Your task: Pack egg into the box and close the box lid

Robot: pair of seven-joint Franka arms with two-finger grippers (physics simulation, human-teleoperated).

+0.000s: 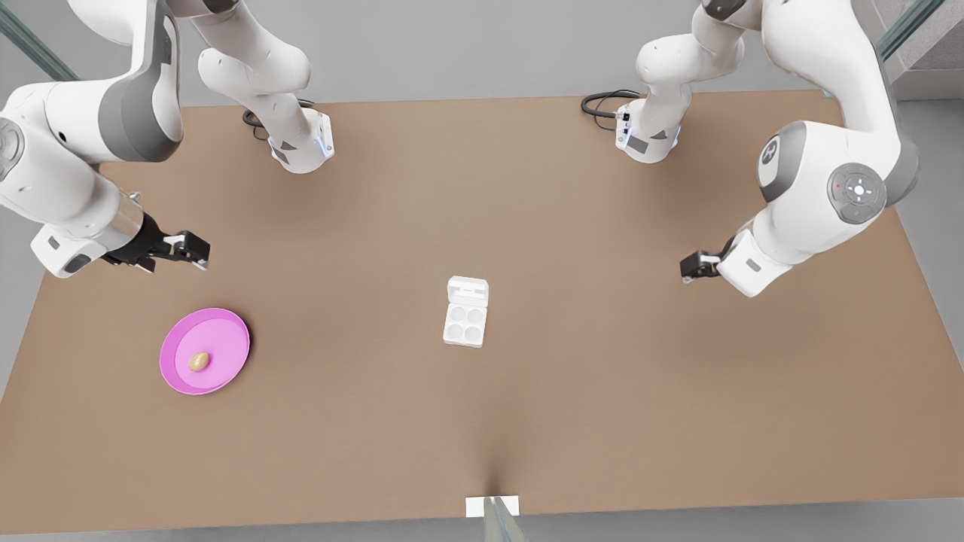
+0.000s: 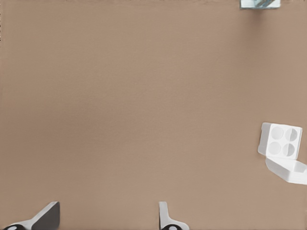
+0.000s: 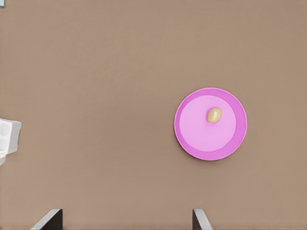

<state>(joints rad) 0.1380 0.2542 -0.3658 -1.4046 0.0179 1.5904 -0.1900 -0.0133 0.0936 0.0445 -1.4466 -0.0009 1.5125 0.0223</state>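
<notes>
In the front view, the tiny tan oval egg [image 1: 199, 361] is lying on the round pink plate [image 1: 226, 331], at about nine o'clock from the small white four-cup box [image 1: 465, 322], which is sitting mid-table [image 1: 527, 226] with its white flat box lid [image 1: 468, 288] standing open at the tray's twelve o'clock. The right gripper [image 1: 197, 249] is hovering near the plate's eleven o'clock; the left gripper [image 1: 689, 268] is waiting at the box's three o'clock.

In the left wrist view, the fingers [image 2: 165, 215] are spread wide, holding nothing, with the box [image 2: 280, 141] well apart.

In the right wrist view, the fingers [image 3: 200, 220] are spread and empty, with the egg [image 3: 214, 115] on the plate [image 3: 192, 139] ahead.

Packing has not started; the next move probably calls for lowering onto the egg.
</notes>
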